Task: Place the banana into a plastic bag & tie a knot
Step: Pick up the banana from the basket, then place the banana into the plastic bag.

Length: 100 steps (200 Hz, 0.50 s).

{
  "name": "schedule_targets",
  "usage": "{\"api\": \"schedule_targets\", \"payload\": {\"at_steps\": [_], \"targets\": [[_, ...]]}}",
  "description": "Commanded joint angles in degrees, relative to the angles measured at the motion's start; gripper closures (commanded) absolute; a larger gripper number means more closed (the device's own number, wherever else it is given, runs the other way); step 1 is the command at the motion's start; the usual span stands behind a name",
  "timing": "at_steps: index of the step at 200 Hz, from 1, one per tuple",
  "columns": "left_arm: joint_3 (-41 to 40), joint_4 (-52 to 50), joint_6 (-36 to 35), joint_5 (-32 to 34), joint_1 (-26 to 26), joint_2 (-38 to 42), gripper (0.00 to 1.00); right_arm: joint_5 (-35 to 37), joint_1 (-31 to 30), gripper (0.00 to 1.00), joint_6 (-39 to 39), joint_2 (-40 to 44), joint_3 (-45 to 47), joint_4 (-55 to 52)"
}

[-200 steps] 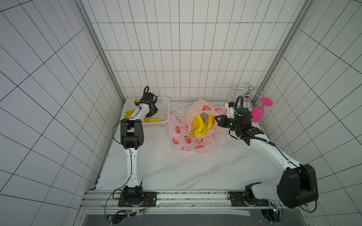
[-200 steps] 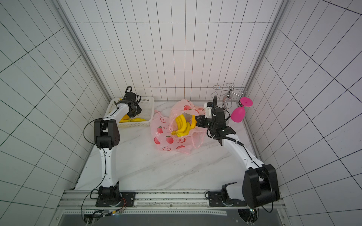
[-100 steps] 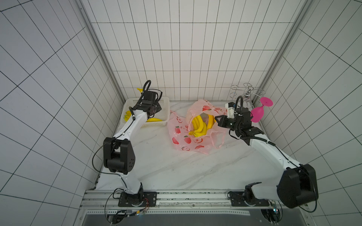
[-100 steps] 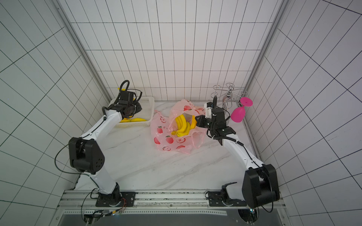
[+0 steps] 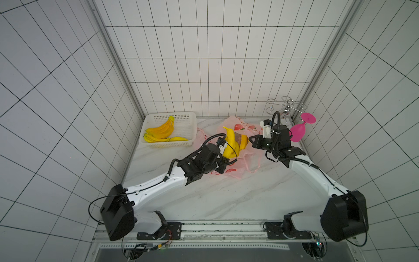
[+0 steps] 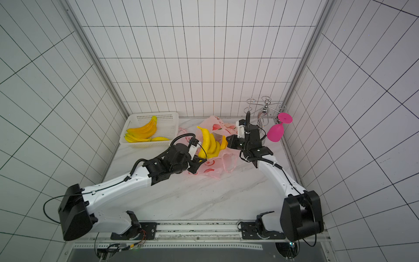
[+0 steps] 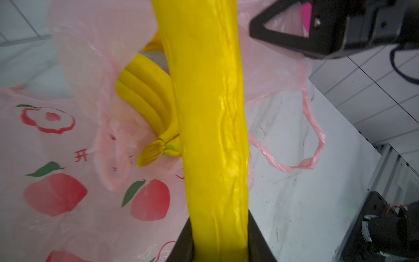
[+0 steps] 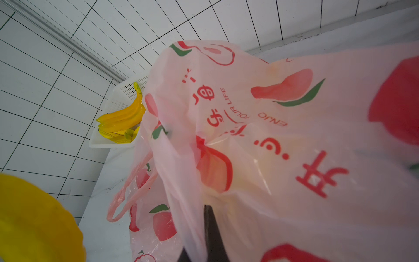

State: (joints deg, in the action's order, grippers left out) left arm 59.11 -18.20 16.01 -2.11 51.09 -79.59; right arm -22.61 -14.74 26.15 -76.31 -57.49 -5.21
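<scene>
Left gripper (image 7: 218,236) clamps a banana (image 7: 208,113), right gripper (image 6: 230,138) pinches the bag (image 8: 272,136) (marble tabletop (image 5: 226,199), tiled walls (image 5: 204,56)).

Both top views are lit brightly from overhead, and only faint shadows are cast on the white marbled tabletop (image 5: 226,199). In the left wrist view, the yellow plastic banana (image 7: 210,136) clamped between the jaws is rendered sharply, with glossy highlights along its creases. In the right wrist view, the translucent pink plastic bag (image 8: 272,136) pinched in the jaws is lit through, a blurred yellow mass (image 8: 34,222) beside them is left unfocused, and the lines of the white tiled walls (image 8: 45,68) are bent near the edges.
</scene>
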Motion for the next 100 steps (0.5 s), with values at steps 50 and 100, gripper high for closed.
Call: {"api": "schedule_targets", "payload": {"at_steps": [50,100], "targets": [[10.92,-1.84,-4.61,-11.50,-0.79,-17.89,0.81,1.46,-1.34,1.00,-0.84,2.35,-8.07,-1.25],[14.74,1.62,-1.70,-16.73,-6.74,-23.68,0.80,2.32,-1.52,1.00,-1.02,3.45,-6.45,-1.05]]}}
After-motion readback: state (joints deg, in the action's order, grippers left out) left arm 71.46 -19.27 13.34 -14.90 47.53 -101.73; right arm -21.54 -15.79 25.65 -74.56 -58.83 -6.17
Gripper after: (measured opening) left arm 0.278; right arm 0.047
